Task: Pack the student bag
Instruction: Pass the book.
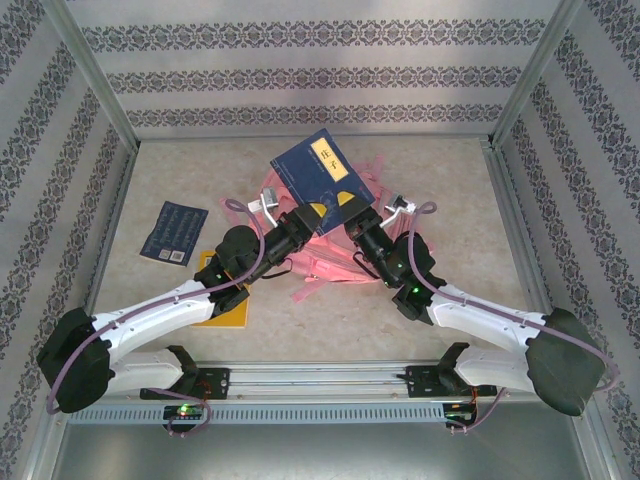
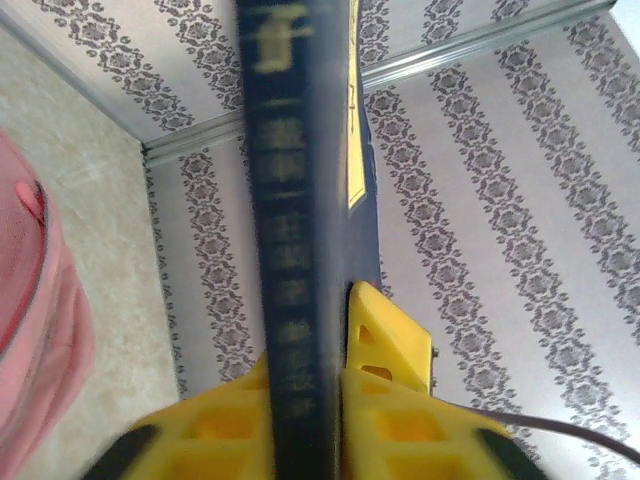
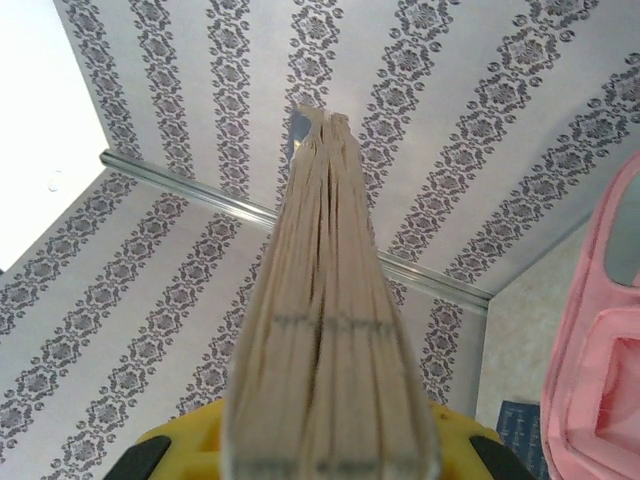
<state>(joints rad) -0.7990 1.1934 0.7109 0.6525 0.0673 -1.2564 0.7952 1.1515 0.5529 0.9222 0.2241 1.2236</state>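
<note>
A dark blue book (image 1: 322,180) with a yellow label is held tilted in the air above the pink student bag (image 1: 320,265), which lies flat mid-table. My left gripper (image 1: 312,215) grips the book's lower left corner; in the left wrist view its yellow fingers (image 2: 390,340) press both sides of the spine (image 2: 295,200). My right gripper (image 1: 352,210) holds the lower right corner, and the page edges (image 3: 325,300) stand between its jaws (image 3: 330,440). Part of the bag shows at the left (image 2: 30,300) and at the right (image 3: 600,330).
A second blue booklet (image 1: 173,232) lies flat on the table to the left; its corner also shows (image 3: 520,430). An orange-yellow book (image 1: 225,310) lies under my left arm. Patterned walls and metal posts enclose the table on three sides.
</note>
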